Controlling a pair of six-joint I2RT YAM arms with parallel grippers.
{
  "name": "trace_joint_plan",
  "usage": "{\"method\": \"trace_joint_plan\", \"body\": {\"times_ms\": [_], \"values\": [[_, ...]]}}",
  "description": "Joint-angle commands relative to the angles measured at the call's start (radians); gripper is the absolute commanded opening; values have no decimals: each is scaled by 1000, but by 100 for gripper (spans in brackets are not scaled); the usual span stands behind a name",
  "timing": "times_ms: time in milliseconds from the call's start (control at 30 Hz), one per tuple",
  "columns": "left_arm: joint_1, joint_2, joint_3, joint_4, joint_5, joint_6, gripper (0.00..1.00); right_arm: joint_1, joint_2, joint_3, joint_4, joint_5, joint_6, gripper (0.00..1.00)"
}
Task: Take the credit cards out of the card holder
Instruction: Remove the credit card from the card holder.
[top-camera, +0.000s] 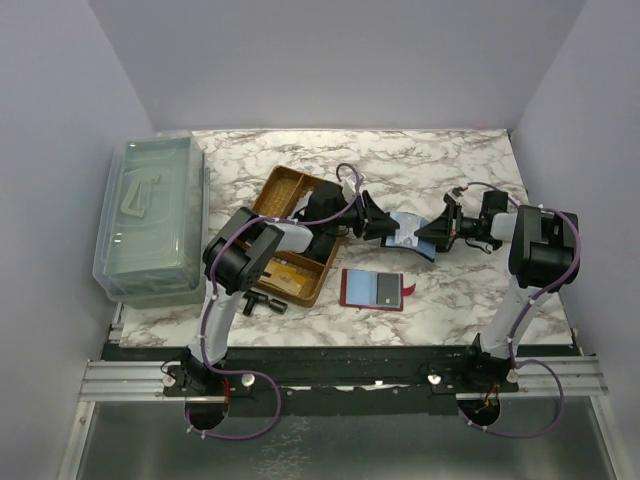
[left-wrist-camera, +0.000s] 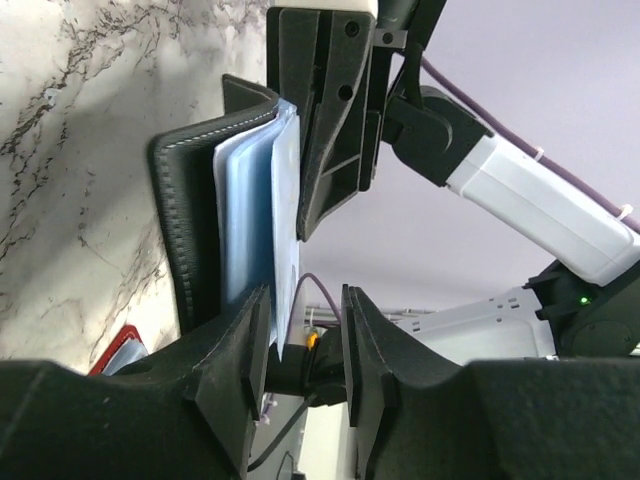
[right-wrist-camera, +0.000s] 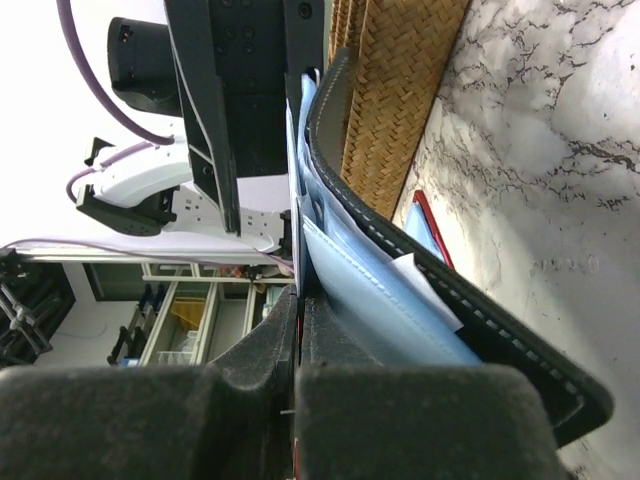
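Currently right pincer (right-wrist-camera: 298, 312) clenched on card holder (left-wrist-camera: 185, 220); left pincer (left-wrist-camera: 305, 335) released, jaws straddling blue card (left-wrist-camera: 286, 200) edge.

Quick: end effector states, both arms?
Left end effector: open, astride a light blue inner leaf of the black leather card holder.
Right end effector: closed on that holder.

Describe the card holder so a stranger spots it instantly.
Over the marble table, right of the wicker tray, the card holder hangs between left tool and right tool. It is black outside with pale blue pockets, unlike the red-edged item lying flat.
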Motion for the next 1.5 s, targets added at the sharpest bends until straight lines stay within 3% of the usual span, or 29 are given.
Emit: {"method": "trace_joint_plan", "body": {"times_ms": [0,367,500,633,900,1100,1233,1367,1467], "values": [[37,-100,-45,22,-12,22,40,-2,-37,-16,34,-173,11,0],[48,-155,-88,-60,-19,82,39,-3,-81,-32,35,-210,-5,0],[50,-171,-99,-138,-32,146,48,-4,-110,-28,18,-228,-26,0],[51,-169,-97,-150,-27,168,68,-3,-136,-22,-8,-239,-49,0],[41,-136,-35,-150,42,183,67,-4,-157,-18,-39,-255,-77,0],[7,-98,42,-134,99,168,54,-3,-149,-7,-65,-253,-99,0],[3,-85,45,-103,102,140,20,-3,-148,-5,-82,-250,-114,0],[3,-87,37,-91,108,133,0,-3,-153,-8,-81,-246,-117,0],[12,-102,10,-81,89,127,0,-5,-164,-10,-82,-223,-122,0]]}}
